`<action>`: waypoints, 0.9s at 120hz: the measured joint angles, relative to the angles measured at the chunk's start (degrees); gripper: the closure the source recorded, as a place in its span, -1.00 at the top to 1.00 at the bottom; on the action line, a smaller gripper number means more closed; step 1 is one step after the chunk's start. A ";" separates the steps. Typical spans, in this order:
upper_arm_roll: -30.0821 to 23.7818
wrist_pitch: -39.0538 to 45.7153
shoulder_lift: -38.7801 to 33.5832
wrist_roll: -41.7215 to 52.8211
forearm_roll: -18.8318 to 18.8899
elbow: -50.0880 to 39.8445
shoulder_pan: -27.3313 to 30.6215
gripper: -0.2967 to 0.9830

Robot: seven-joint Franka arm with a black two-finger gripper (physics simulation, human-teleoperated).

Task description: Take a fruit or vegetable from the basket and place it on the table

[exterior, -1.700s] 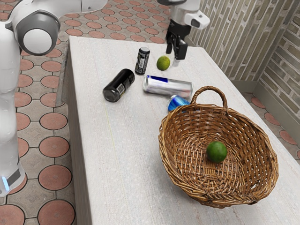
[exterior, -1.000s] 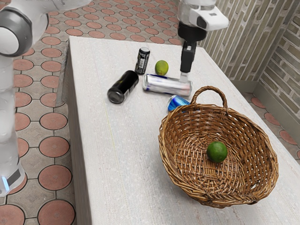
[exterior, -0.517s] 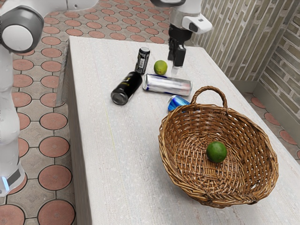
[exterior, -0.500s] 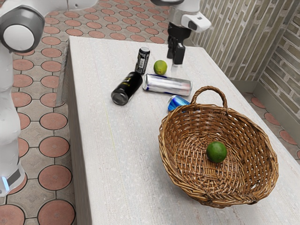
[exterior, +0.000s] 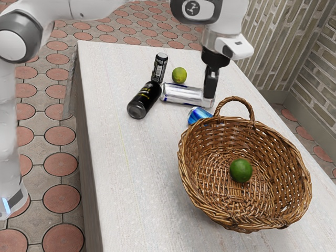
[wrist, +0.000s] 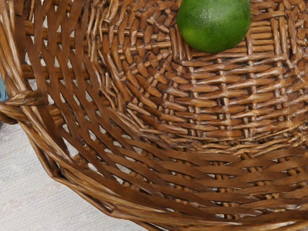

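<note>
Though low, lime (exterior: 241, 170) inside basket (exterior: 194, 184).

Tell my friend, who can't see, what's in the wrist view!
A round green fruit lies on the woven floor of a brown wicker basket. Outside the basket's rim is part of a pale table.

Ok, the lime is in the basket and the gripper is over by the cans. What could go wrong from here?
The arched handle stands near the gripper, so a low path to the lime might catch it and drag the basket. That could push the blue can close by. The lime is round, so an off-center grasp may let it roll away.
</note>
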 joint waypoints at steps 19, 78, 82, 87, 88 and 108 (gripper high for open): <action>-0.04 0.09 0.37 0.09 -0.02 0.00 2.51 0.53; -6.08 1.16 5.41 0.20 -0.29 3.78 3.96 0.53; -6.20 1.38 6.58 0.21 -0.24 4.45 4.12 0.53; -6.25 1.62 7.60 0.19 -0.18 5.03 4.12 0.54; -6.27 1.66 7.73 0.19 -0.17 5.10 4.07 0.54; -6.25 2.85 9.59 0.19 -0.08 5.22 1.19 0.53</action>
